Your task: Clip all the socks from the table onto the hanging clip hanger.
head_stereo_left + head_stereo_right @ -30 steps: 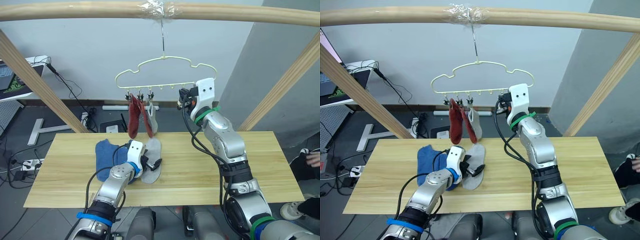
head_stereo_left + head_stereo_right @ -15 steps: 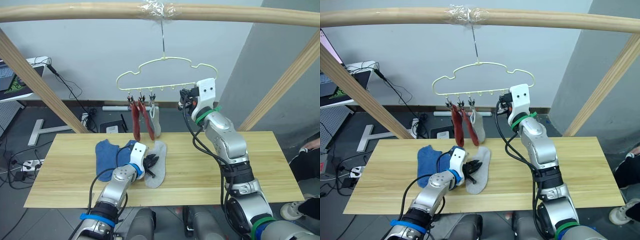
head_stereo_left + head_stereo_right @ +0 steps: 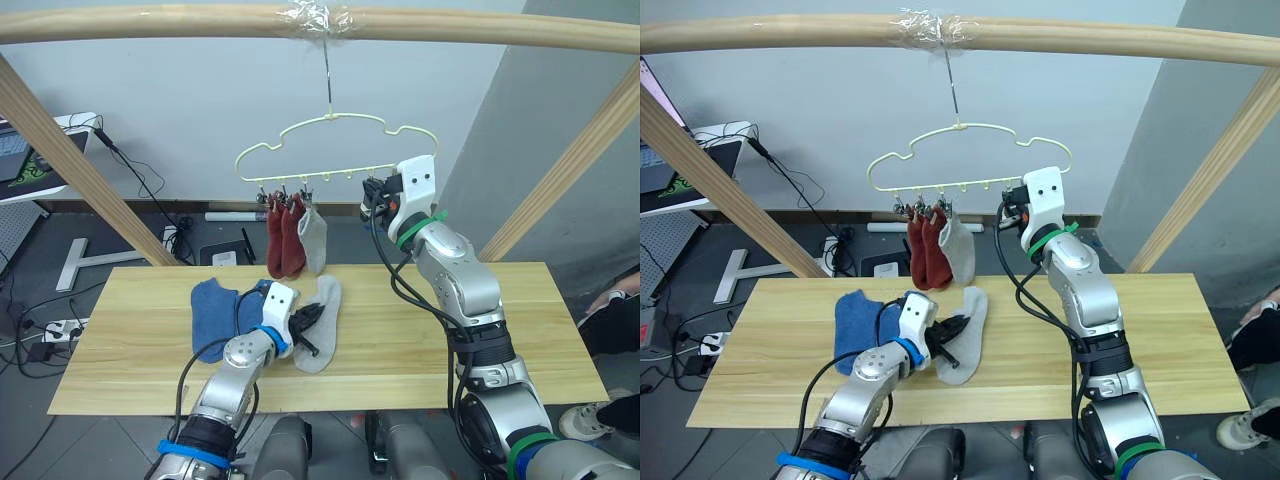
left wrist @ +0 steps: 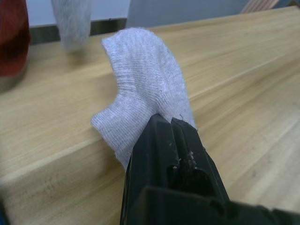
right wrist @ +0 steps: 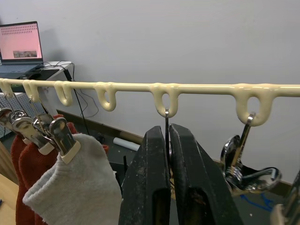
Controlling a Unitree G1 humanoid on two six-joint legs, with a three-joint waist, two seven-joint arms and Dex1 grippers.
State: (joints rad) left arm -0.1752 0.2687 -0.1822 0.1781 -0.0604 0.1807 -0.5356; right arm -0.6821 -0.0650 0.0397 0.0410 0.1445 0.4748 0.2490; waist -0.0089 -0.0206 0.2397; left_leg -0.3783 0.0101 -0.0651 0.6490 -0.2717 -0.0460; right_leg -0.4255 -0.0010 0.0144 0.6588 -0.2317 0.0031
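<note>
My left gripper (image 3: 306,326) is shut on the middle of a light grey sock (image 3: 326,312), whose far part lies on the table (image 3: 430,335). In the left wrist view the black fingers (image 4: 159,140) pinch that sock (image 4: 140,75). Two blue socks (image 3: 215,310) lie left of it. The pale clip hanger (image 3: 330,117) hangs from the frame bar. Two rust red socks (image 3: 282,240) and a grey sock (image 3: 314,238) are clipped at its left. My right gripper (image 5: 167,129) is shut on the thin wire of an empty clip under the hanger's bar (image 5: 201,87).
A thick wooden bar (image 3: 150,20) spans the top, with slanted wooden posts at the left (image 3: 80,170) and right (image 3: 570,170). A laptop (image 3: 20,150) stands far left. A person's hand (image 3: 615,297) shows at the right edge. Cables lie on the floor behind the table.
My left gripper has gone from open to shut on the grey sock and drawn it slightly right. The hanger and the clipped socks have swung a little.
</note>
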